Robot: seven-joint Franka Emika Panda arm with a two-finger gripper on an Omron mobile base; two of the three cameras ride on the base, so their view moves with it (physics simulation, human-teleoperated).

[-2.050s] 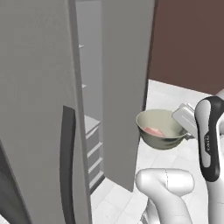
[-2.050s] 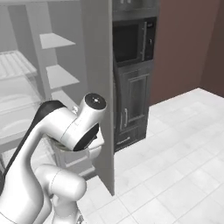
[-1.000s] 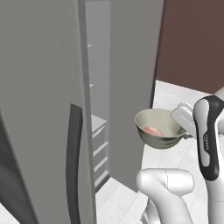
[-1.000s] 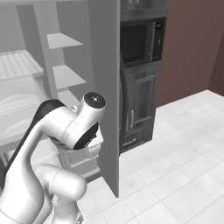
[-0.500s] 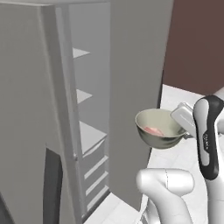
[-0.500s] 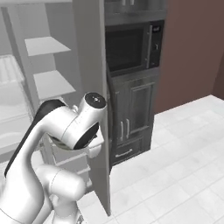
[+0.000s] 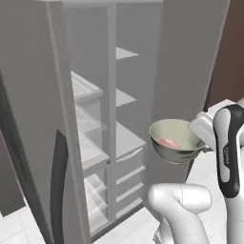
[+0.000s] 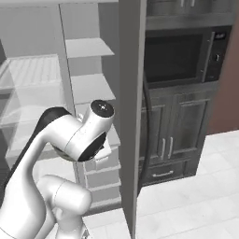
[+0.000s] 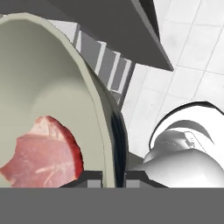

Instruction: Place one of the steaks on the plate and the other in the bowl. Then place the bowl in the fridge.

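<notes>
My gripper [image 9: 113, 176] is shut on the rim of the bowl [image 9: 52, 83], one fingertip inside and one outside its wall. I hold the bowl [image 7: 174, 141] level in the air, right of the open fridge [image 7: 119, 100]. It has a cream rim and a dark outside. One pink-red steak [image 9: 41, 151] lies on the bowl's bottom, and it is also in the left base view as the steak [image 7: 168, 143]. The fridge's pale shelves and drawers stand exposed, at about the bowl's height and below. The plate is out of view.
The left fridge door [image 7: 35, 143] with its dark handle [image 7: 59, 190] stands open near the camera. The right door's edge [image 8: 133, 116] rises just right of my arm. Beyond it are a dark built-in microwave [image 8: 179, 56], cabinets [image 8: 172, 140] and white floor tiles [image 8: 196, 205].
The whole picture has shifted: the base has moved, and the fridge's inside now faces the cameras. The bowl with the steak stays in the same grip and place relative to the arm.
</notes>
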